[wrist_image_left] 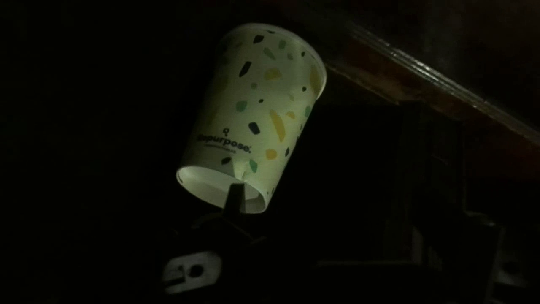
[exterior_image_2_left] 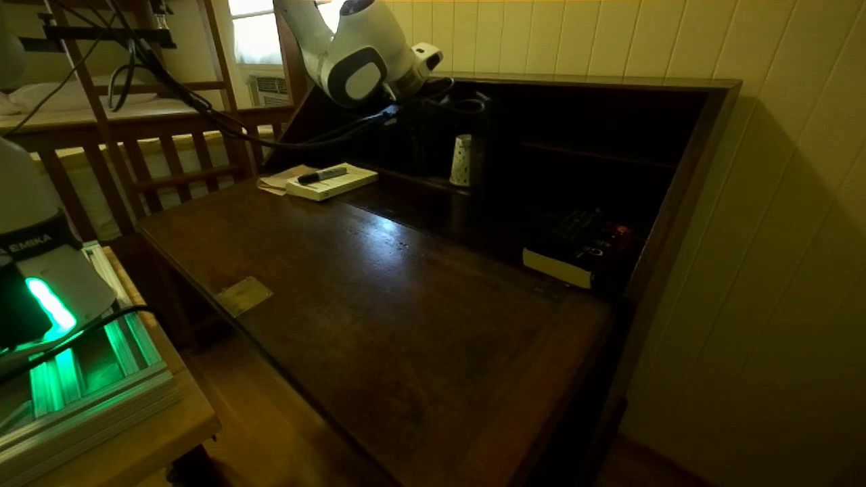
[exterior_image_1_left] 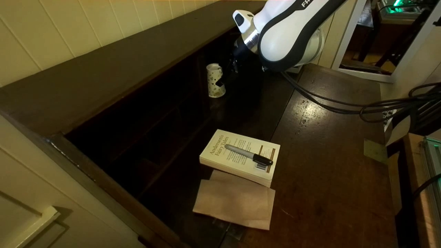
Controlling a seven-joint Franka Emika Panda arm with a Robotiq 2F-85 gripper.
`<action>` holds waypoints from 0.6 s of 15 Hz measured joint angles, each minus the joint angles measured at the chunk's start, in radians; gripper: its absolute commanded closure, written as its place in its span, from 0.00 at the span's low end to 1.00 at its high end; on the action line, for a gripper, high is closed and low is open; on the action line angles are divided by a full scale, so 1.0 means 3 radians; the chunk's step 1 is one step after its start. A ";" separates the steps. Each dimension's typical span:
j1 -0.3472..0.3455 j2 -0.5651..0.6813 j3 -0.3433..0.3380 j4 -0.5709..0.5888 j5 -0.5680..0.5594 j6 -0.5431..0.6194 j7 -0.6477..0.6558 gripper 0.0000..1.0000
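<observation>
In an exterior view, a paperback [exterior_image_2_left: 338,181] lies at the left of the desk [exterior_image_2_left: 379,304], a marker [exterior_image_2_left: 322,176] on top of it and paper [exterior_image_2_left: 277,181] just beside it; another book [exterior_image_2_left: 572,253] lies at the right, and toward the rear, between the two, a cup [exterior_image_2_left: 461,161] stands just beside the jaws.

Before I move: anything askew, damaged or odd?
Yes. The patterned cup on the desk stands upside down, recessed base up, and its wall is creased at the base edge beside a claw finger, so it looks dented. Can't tell whether they touch.
</observation>
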 measured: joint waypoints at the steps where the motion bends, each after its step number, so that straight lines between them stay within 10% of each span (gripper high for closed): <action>1: -0.0036 0.0038 0.0039 0.0001 -0.0007 0.0084 0.0000 0.00; 7: -0.0225 0.0254 0.0220 0.0009 -0.0101 0.0475 0.0000 0.00; 9: -0.0274 0.0311 0.0260 0.0011 -0.0153 0.0550 0.0000 0.20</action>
